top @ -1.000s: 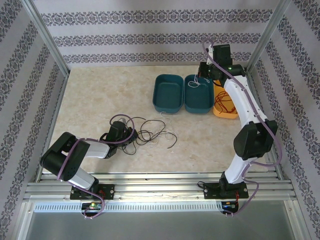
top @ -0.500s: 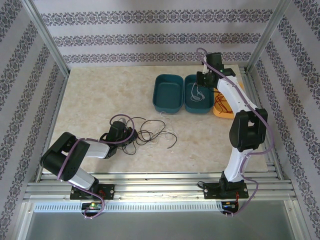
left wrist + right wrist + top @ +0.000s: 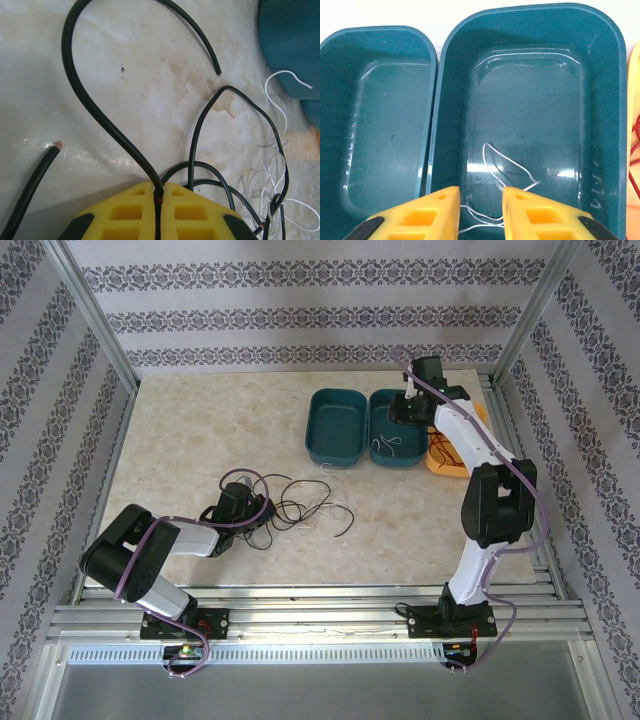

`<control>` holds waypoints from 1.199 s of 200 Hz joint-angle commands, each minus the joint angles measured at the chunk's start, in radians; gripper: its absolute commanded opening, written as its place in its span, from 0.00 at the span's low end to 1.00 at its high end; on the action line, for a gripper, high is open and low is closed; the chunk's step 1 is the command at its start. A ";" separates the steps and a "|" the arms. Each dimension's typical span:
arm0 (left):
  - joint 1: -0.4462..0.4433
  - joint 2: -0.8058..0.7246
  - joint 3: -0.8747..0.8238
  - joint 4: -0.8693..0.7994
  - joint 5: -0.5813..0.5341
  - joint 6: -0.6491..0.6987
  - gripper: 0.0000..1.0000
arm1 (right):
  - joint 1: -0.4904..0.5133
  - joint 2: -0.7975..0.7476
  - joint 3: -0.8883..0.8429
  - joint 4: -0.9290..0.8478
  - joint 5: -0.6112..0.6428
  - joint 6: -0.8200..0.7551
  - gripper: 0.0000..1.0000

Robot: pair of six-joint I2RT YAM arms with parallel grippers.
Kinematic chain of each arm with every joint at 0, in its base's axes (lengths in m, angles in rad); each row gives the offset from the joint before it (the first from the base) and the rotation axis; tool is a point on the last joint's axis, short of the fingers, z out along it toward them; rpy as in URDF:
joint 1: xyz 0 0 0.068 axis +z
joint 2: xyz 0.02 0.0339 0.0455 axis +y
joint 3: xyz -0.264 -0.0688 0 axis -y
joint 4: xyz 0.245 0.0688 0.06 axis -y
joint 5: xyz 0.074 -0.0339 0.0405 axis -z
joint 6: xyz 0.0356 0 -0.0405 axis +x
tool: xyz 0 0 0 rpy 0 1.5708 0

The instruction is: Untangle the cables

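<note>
Right jaws spread over right teal bin [image 3: 600, 75], white cable [image 3: 507, 167] lying loose inside: drop-off looks done. Left jaws pinch a black cable [image 3: 90, 110] at the tangle [image 3: 300, 505], near-left on the counter [image 3: 200, 430]. Next: right arm over to the tangle, pull one strand free.

In the left wrist view, the looped black cable [image 3: 67, 45] vanished into the pinched left gripper [image 3: 160, 189] at 6 o'clock. Another black strand [image 3: 30, 192] left the frame at 7. In the right wrist view, the orange bin [image 3: 635, 85] and red cable [image 3: 636, 150] were cut off at 3 o'clock.
</note>
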 commanded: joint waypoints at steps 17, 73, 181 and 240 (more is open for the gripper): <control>0.008 -0.005 -0.012 -0.015 -0.006 0.015 0.00 | 0.033 -0.169 -0.118 0.041 -0.027 0.022 0.32; 0.007 -0.008 0.000 -0.030 0.003 0.031 0.00 | 0.151 -0.395 -0.374 0.081 0.017 0.022 0.40; 0.008 0.020 0.009 -0.006 0.018 0.032 0.00 | 0.403 -0.651 -0.755 0.128 0.070 0.117 0.51; 0.007 0.039 0.015 0.016 0.027 0.026 0.00 | 0.475 -0.500 -0.770 0.197 0.041 0.137 0.44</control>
